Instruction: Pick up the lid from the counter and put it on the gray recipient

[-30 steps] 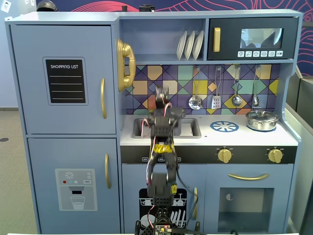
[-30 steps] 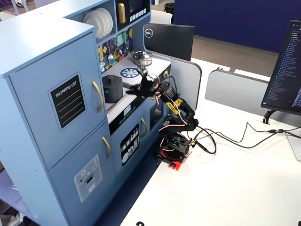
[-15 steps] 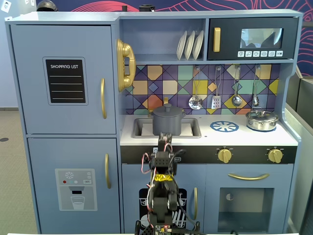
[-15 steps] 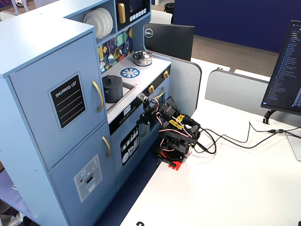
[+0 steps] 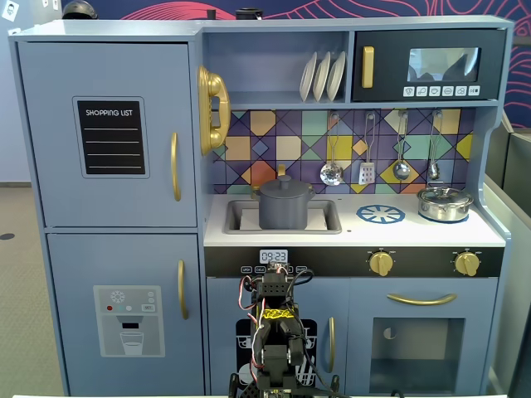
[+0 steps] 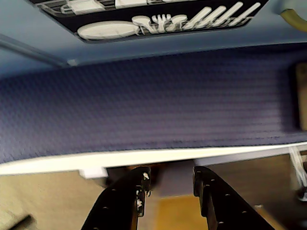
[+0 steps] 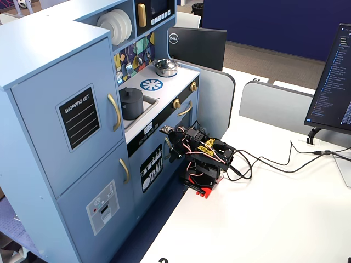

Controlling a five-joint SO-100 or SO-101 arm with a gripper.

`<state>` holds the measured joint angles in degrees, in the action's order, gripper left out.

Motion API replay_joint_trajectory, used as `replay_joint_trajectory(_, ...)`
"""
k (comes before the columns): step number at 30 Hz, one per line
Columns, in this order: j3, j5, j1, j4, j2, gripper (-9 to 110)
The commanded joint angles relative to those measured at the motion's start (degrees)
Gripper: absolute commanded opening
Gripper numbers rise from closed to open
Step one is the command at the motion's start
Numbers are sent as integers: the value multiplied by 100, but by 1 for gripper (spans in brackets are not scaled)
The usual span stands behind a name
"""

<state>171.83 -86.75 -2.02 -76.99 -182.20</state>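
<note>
- Arm [image 7: 203, 156]: folded low on the white desk [image 7: 263, 213], just in front of the toy kitchen's [image 5: 108, 166] lower doors. This reads as a rest pose, since the claw is nowhere near the counter.
- Claw [image 6: 170, 184]: in the wrist view its 2 dark fingers [image 6: 136, 191] stand apart with nothing between them. They point down past the desk edge toward the floor, with the kitchen's dishwasher decal above. In both fixed views the claw is too small and too buried in wiring to read.
- Gray recipient [image 5: 284, 207]: upright in the sink [image 5: 323, 217] basin, left of the blue burner [image 5: 381, 214] in the front fixed view.
- Lid [image 5: 284, 186]: sits flat across the recipient's rim, knob up, so the placement looks already done. Whether it is fully seated cannot be judged at this size.
- Silver pot [image 5: 445, 203]: on the right of the counter, well apart from the recipient, with its own lid on.
- Hidden: the recipient's base lies below the sink wall, and the arm's base is cut off at the bottom of the front fixed view.
</note>
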Motion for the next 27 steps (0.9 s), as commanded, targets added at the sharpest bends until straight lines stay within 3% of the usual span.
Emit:
replay_joint_trajectory(1,18,88,-9,-1046,9,1)
replay_joint_trajectory(4,18,422,105,-1011,9,2)
replay_joint_trajectory(27,18,18,141,-1063,9,4)
